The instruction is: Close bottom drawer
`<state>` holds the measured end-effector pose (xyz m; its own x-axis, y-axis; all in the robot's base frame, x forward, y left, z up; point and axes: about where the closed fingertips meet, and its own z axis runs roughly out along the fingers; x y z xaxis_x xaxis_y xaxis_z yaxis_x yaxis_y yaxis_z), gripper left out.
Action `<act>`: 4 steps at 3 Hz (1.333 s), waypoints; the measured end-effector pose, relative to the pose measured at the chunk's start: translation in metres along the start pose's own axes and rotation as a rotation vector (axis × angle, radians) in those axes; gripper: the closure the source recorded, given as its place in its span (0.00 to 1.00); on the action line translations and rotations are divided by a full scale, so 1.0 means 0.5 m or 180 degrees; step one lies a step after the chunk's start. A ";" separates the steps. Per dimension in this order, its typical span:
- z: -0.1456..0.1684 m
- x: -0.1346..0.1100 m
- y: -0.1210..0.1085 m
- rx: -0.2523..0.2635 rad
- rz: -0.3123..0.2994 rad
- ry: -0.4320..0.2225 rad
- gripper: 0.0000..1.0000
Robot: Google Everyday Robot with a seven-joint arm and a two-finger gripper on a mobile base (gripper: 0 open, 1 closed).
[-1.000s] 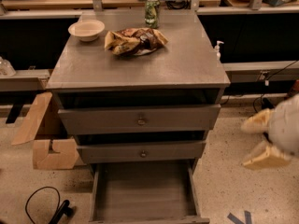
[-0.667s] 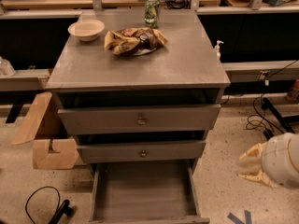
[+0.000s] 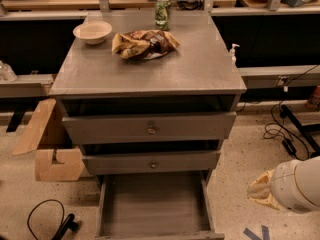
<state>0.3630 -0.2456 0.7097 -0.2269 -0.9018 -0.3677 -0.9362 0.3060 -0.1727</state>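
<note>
At 6 o'clock in frame, bottom drawer (image 3: 152,204) sits pulled well out under the other two grey fronts. Gripper (image 3: 261,191) is at 4 o'clock, above the floor, clear of the drawer's right side. Can't tell whether it's open or closed.

- There were three grey drawers: top drawer (image 3: 150,127), middle drawer (image 3: 152,162), bottom drawer (image 3: 152,206).
- One bowl (image 3: 92,32), one can (image 3: 162,13), one snack bag (image 3: 145,44).
- One cardboard box (image 3: 47,144).
- One gripper (image 3: 259,190) was low at the right.

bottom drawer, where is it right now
Camera view, bottom centre: the bottom drawer is pulled out under the middle drawer, with the gripper apart at its right.
</note>
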 end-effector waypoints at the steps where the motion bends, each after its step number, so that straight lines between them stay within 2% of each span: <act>1: 0.000 0.000 0.000 0.0000 0.0000 0.0000 1.00; 2: 0.140 0.021 0.074 -0.0230 -0.0010 -0.0104 1.00; 3: 0.314 0.062 0.138 -0.0430 0.0043 -0.0281 1.00; 4: 0.470 0.097 0.173 -0.0479 0.0021 -0.0391 1.00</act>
<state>0.3341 -0.1911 0.4624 -0.2074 -0.8531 -0.4787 -0.9665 0.2545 -0.0348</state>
